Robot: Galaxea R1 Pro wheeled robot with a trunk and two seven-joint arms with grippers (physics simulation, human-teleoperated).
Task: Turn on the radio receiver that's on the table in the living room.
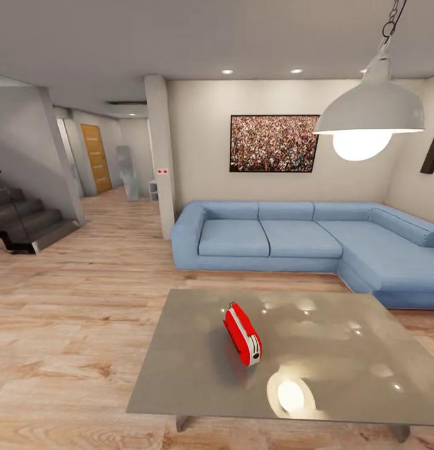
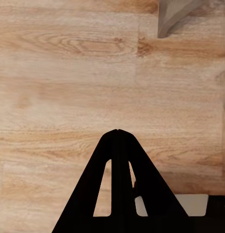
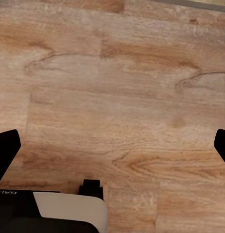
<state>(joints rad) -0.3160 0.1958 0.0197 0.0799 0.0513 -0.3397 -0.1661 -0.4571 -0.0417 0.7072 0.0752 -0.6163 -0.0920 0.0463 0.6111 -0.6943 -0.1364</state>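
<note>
Our end effectors hang over wood floor; the red radio receiver sits on the grey coffee table ahead.

Nearest us, our left end effector [image 2: 117, 132] has its fingertips pressed together above the light wood floor [image 2: 69, 87]. Our right end effector [image 3: 112, 145] is spread wide over the planks. Ahead, the radio receiver [image 1: 242, 334] stands on edge near the middle of the glossy coffee table [image 1: 341, 375]. Beyond lie a long blue corner sofa [image 1: 291, 240], a framed crowd picture [image 1: 274, 143] and a white pendant lamp [image 1: 369, 115].

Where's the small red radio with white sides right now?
In the head view, the red radio stands near the middle of the glossy grey table, in front of the blue corner sofa.
</note>
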